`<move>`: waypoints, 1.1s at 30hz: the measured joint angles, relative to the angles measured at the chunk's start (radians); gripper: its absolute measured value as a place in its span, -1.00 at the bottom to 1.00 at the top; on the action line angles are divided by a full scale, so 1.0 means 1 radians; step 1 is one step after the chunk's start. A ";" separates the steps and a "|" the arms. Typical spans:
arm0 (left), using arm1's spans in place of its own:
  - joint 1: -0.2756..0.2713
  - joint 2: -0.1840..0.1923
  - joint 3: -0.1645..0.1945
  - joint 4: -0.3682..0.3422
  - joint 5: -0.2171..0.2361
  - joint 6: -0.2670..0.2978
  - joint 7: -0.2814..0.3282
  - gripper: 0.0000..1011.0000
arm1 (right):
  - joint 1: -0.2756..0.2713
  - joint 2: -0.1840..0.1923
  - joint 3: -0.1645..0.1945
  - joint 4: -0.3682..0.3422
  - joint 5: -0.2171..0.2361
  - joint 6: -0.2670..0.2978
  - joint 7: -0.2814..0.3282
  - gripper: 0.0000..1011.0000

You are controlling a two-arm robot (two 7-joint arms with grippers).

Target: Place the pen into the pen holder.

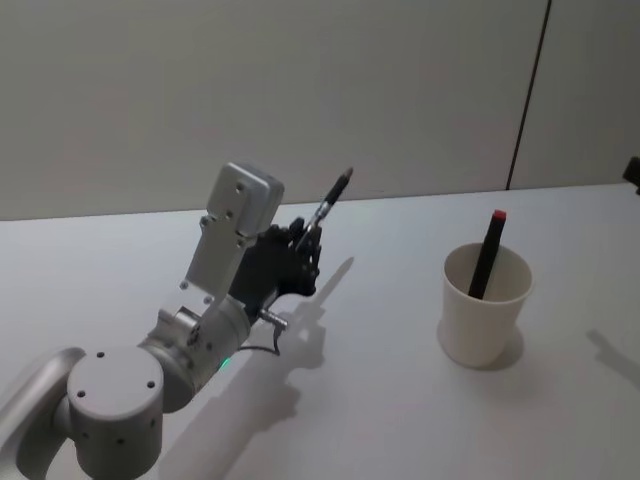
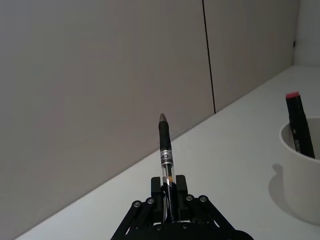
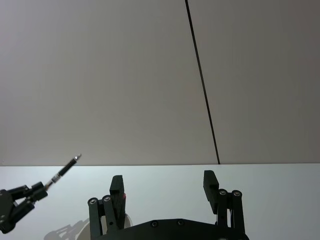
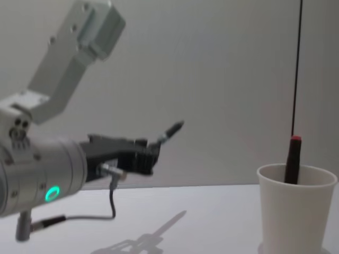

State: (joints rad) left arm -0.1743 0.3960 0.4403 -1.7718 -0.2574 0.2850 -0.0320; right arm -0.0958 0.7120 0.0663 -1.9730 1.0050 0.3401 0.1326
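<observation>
My left gripper (image 1: pixel 310 243) is shut on a pen (image 1: pixel 332 200) with a black grip and clear barrel, held above the table with its tip pointing up and away. The same pen (image 2: pixel 165 150) rises from between the closed fingers in the left wrist view, and the pen (image 4: pixel 170 131) juts from the left gripper (image 4: pixel 151 151) in the chest view. The pen holder, a white paper cup (image 1: pixel 483 304), stands to the right on the table with a black red-capped marker (image 1: pixel 489 252) in it. My right gripper (image 3: pixel 163 187) is open, held up at the right.
The white table (image 1: pixel 380 400) ends at a grey wall with a dark vertical seam (image 1: pixel 527 95). The cup (image 4: pixel 295 209) stands well right of the held pen, with bare table between them.
</observation>
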 joint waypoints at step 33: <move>-0.185 -0.206 0.018 0.064 0.106 -0.392 -0.068 -0.67 | 0.000 0.000 0.000 0.000 0.000 0.000 0.000 0.98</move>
State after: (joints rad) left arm -0.3592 0.1902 0.4579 -1.7073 -0.1515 -0.1070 -0.1003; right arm -0.0959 0.7120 0.0663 -1.9731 1.0050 0.3401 0.1326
